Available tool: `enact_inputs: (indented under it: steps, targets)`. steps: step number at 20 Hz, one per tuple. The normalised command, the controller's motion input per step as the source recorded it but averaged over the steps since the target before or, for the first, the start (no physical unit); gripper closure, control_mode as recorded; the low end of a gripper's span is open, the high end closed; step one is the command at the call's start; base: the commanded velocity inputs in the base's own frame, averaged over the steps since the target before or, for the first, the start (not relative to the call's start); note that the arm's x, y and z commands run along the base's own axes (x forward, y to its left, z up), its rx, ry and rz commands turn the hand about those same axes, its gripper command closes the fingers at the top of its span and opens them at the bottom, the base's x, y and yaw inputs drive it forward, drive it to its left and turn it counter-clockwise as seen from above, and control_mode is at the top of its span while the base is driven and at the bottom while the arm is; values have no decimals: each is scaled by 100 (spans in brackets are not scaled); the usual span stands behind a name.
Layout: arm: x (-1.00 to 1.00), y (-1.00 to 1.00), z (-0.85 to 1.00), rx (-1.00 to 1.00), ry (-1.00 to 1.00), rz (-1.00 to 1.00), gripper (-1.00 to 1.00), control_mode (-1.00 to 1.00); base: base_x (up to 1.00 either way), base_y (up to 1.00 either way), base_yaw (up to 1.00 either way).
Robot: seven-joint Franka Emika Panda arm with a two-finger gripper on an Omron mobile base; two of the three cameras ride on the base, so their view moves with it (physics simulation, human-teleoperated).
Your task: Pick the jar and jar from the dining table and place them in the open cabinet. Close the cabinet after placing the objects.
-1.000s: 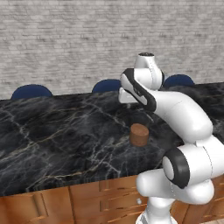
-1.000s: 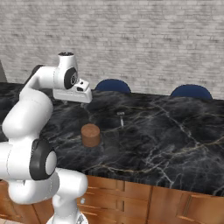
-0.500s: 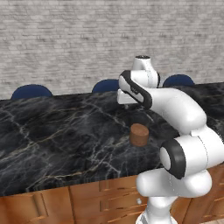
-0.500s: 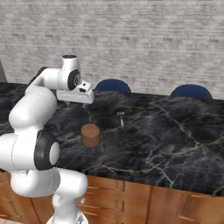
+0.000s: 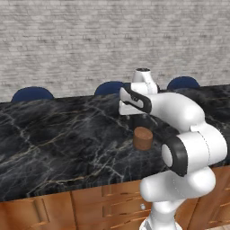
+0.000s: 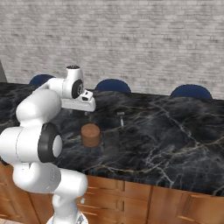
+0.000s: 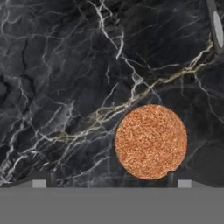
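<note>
Jar [image 5: 143, 138] standing upright on the black marble bench [image 5: 58, 143], under the robot's wide-apart jaws.

Terracotta-brown and squat, the jar sits back from the bench's front edge and carries no label, brand or writing that can be read; from the hand view its round top [image 7: 151, 141] is plain speckled orange. The gripper [image 7: 111, 180] hangs above the bench behind the jar, empty, with the jar near its right finger tip [image 7: 173, 177]. Three blue chair backs [image 6: 113, 85] show beyond the bench's far edge, before a grey brick wall [image 6: 131, 39]. Orange-brown wooden drawer fronts [image 6: 131, 199] run below the top.
</note>
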Motion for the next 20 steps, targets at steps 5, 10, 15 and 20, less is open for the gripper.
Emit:
enact_inputs:
  steps: [5,10,15,20]
  targets:
    - [-13,9,-63,-1,6,0,-100,-100,0,0,0]
    - [-6,10,-56,-2,1,0,100,-100,0,0,0]
    - [0,5,-28,0,1,0,100,-100,0,0,0]
    - [1,8,-9,0,4,0,100,-100,0,0,0]
